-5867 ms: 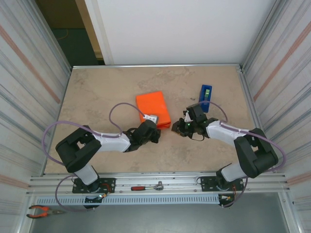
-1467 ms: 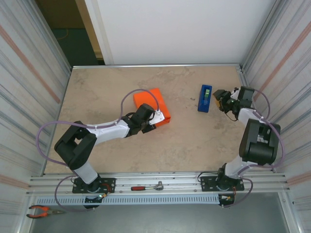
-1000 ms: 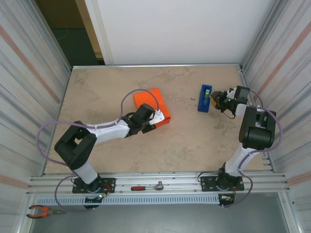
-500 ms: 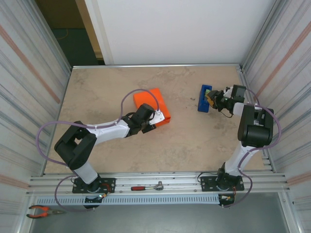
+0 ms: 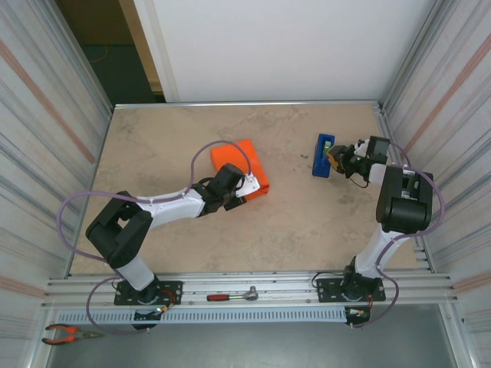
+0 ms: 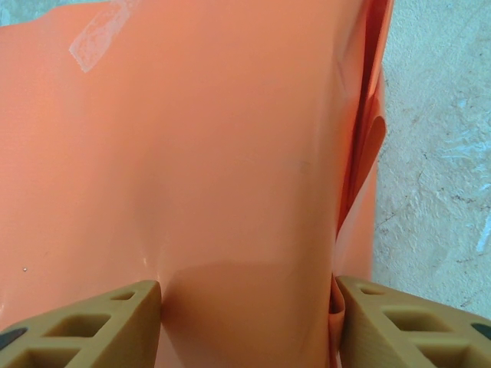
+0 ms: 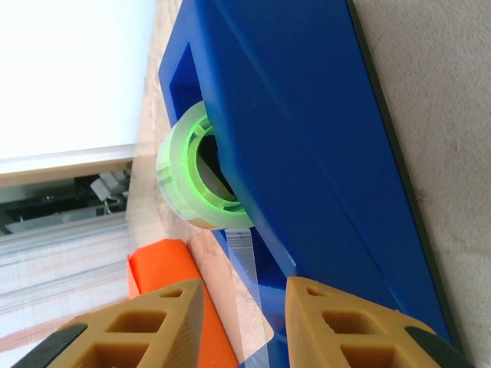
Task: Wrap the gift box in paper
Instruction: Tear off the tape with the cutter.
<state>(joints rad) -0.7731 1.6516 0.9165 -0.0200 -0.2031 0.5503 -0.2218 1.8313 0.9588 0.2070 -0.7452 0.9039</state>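
The orange paper [image 5: 244, 159] lies folded into a parcel at mid-table, and the gift box is hidden inside it. My left gripper [image 5: 232, 186] is at the parcel's near end. In the left wrist view its two tan fingers [image 6: 92, 322] sit on either side of the paper's edge, part open. A strip of clear tape [image 6: 100, 34] sticks to the paper's far corner. My right gripper [image 5: 341, 157] is at the blue tape dispenser [image 5: 324, 155]. In the right wrist view this gripper [image 7: 244, 310] stands open, with the loose tape end [image 7: 249, 284] from the green roll [image 7: 188, 176] hanging between its fingers.
Corrugated metal walls [image 5: 46, 130] close in the table on the left and right. A rail [image 5: 253, 285] runs along the near edge, with a red-handled wrench [image 5: 234, 296] on it and pliers [image 5: 65, 333] below. Bare tabletop [image 5: 299, 215] lies between the parcel and the dispenser.
My right gripper has moved far to the right, up against the dispenser's tape end. The left gripper has risen and turned, and the parcel has shifted slightly.
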